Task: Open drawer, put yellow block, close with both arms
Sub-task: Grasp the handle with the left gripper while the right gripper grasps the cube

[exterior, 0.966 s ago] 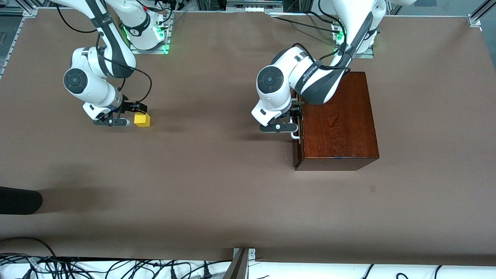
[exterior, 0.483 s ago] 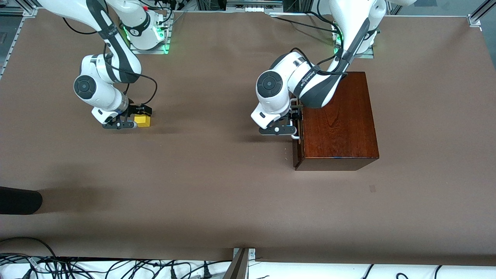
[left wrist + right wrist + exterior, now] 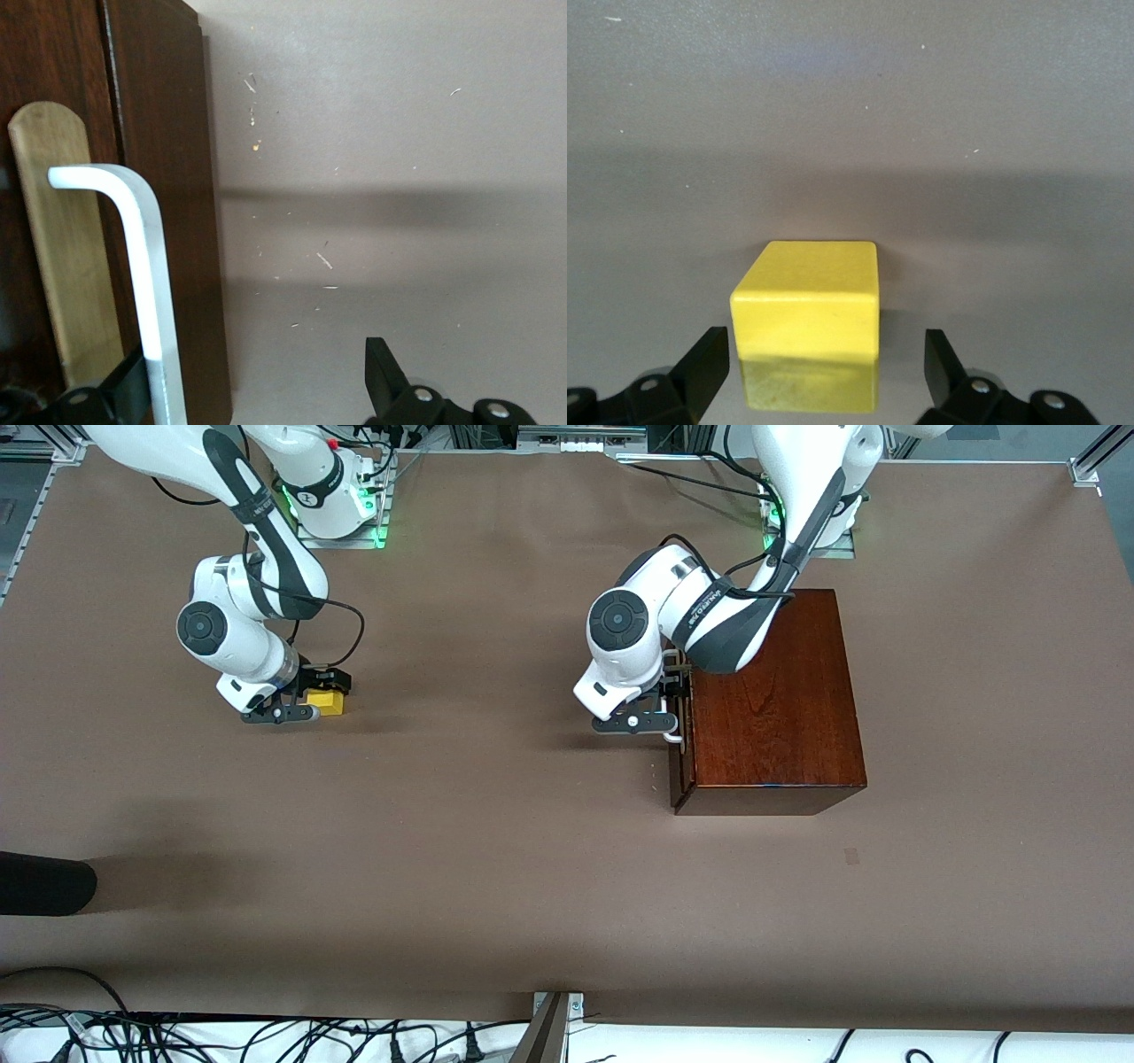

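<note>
Drawer [image 3: 680,731] and block are being readied at once, which explains why each arm sits where it does. The drawer is shut flush in the glossy reddish-brown wooden box [image 3: 771,700], which stands toward the left arm's end of the worktop [image 3: 496,868], its dark front turned toward the right arm's end. The white handle [image 3: 146,292] stands out from that front, and the left gripper [image 3: 660,713] is parked right at it: in the left wrist view the fingers are spread wide, one dark fingertip [image 3: 133,390] tucked between the handle bar and the drawer front, the other well out over bare worktop, so the bar lies inside the gap ready to be clamped or hooked. Nothing is pinched yet. The yellow block [image 3: 326,702] rests on the worktop toward the right arm's end, well apart from the box. The right gripper [image 3: 306,701] is down around it; the right wrist view shows the cube [image 3: 808,323] centred between two spread fingers with clear space on both sides, so the jaws are open and square to its flat faces, not gripping it. I judge this to be the pre-grasp step for both arms: next comes closing on the handle and on the block. A slightly off-centre squeeze might nudge or twist the small cube.
</note>
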{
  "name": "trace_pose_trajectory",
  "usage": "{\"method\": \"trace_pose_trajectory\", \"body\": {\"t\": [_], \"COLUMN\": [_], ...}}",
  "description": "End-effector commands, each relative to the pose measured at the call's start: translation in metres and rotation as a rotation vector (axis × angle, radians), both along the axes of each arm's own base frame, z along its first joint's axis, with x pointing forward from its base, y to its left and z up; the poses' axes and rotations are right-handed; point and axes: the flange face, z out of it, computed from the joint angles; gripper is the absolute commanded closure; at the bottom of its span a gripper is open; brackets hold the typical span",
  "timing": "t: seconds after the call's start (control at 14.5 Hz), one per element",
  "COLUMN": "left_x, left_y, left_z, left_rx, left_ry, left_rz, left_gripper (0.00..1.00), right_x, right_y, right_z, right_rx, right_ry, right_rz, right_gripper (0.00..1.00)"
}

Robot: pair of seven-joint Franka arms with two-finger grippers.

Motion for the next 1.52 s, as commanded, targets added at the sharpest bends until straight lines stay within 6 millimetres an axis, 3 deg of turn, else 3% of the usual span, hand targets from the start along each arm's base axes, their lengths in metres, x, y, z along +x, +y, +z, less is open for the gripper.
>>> {"method": "trace_pose_trajectory", "body": {"t": [0.0, 0.14, 0.55, 0.97, 1.24, 1.45], "left_x": [-0.001, -0.002, -0.018, -0.028, -0.035, -0.038], "left_y": [-0.010, -0.013, -0.045, -0.075, -0.091, -0.103], "left_z": [-0.005, -0.005, -0.004, 0.003, -0.002, -0.002], "left_rx": [-0.037, -0.042, -0.071, -0.088, -0.086, -0.096], "left_ry": [-0.008, -0.010, -0.043, -0.071, -0.079, -0.085], "left_rz": [0.024, 0.021, -0.009, -0.041, -0.046, -0.054], "left_gripper": [0.00, 0.00, 0.00, 0.00, 0.00, 0.00], "right_x": [0.000, 0.000, 0.005, 0.012, 0.021, 0.028], "right_y": [0.002, 0.001, 0.001, -0.002, -0.002, -0.005], "right_z": [0.000, 0.000, 0.004, 0.021, 0.050, 0.092], "right_rx": [0.000, 0.000, 0.000, -0.002, -0.012, -0.022], "right_ry": [-0.016, -0.014, -0.026, -0.055, -0.022, -0.009], "right_rz": [0.024, 0.021, 0.023, 0.011, 0.005, 0.002], "right_gripper": [0.54, 1.00, 1.00, 1.00, 1.00, 1.00]}}
